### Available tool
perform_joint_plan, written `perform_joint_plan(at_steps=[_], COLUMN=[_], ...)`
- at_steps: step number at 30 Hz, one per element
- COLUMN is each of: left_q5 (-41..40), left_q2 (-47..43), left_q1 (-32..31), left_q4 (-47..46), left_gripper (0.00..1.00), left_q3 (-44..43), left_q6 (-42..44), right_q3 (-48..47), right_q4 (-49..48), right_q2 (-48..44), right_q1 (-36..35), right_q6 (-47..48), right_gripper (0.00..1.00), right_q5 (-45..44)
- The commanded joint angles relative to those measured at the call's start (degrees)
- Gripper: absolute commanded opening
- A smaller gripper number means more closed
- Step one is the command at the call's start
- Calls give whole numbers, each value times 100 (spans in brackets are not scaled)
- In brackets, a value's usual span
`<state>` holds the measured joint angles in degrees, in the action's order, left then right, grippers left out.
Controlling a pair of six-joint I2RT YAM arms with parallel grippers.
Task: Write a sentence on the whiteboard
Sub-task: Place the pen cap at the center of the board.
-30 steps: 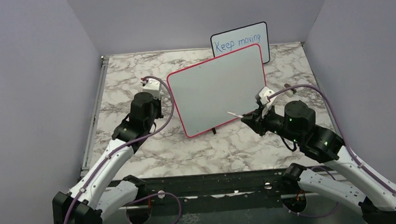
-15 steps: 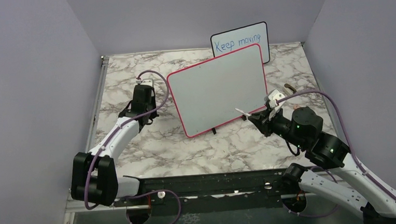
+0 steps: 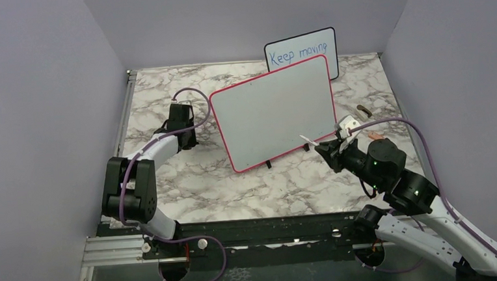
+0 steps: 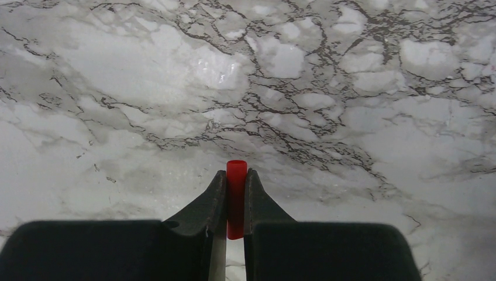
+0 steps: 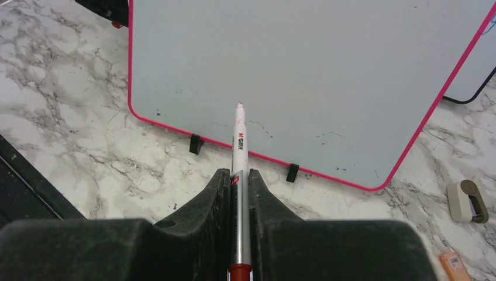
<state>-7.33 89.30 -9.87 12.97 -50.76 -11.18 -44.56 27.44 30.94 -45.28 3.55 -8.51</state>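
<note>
Right wrist view shows the whiteboard (image 5: 304, 64) blank: a smooth, pale, faintly glossy panel with a thin red-pink frame, rounded corners and 2 small black feet. It stands propped near the middle of the marble-patterned desk (image 5: 70, 146). Only faint grey specks mark its lower part, so I judge that the writing is not yet begun and all of it is left to do. The right claw (image 5: 237, 175) is pressed onto a slim white marker (image 5: 238, 140), uncapped, with its tip aimed at the board's lower edge; I cannot tell whether it touches. The left claw (image 4: 236, 178) pinches the red cylindrical cap (image 4: 236, 193) above bare desk, left of the board. Behind stands a smaller black-framed board (image 3: 302, 49) with blue writing.
</note>
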Motion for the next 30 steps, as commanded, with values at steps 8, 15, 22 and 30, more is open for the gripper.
perform_joint_plan(at_steps=[8,15,22,30], left_q5=[230,249,79,15], left_q2=[372,467,-2,-1466], left_q1=[183,187,187,186], left_q4=[-217,-189,-94,-245], left_gripper=[13,25,42,75], left_q3=[-84,-108,-96,217], left_q6=[17,19,43,57], right_q3=[137,186,268,296], right_q4=[-298,-349,-411,-527], right_q2=[-119,-104,-164,-207], right_q1=[-7,-7,-7,-7], right_q6=[155,197,242,214], right_gripper=[0,1,1,1], right_q5=[-383,-441,-566,-603])
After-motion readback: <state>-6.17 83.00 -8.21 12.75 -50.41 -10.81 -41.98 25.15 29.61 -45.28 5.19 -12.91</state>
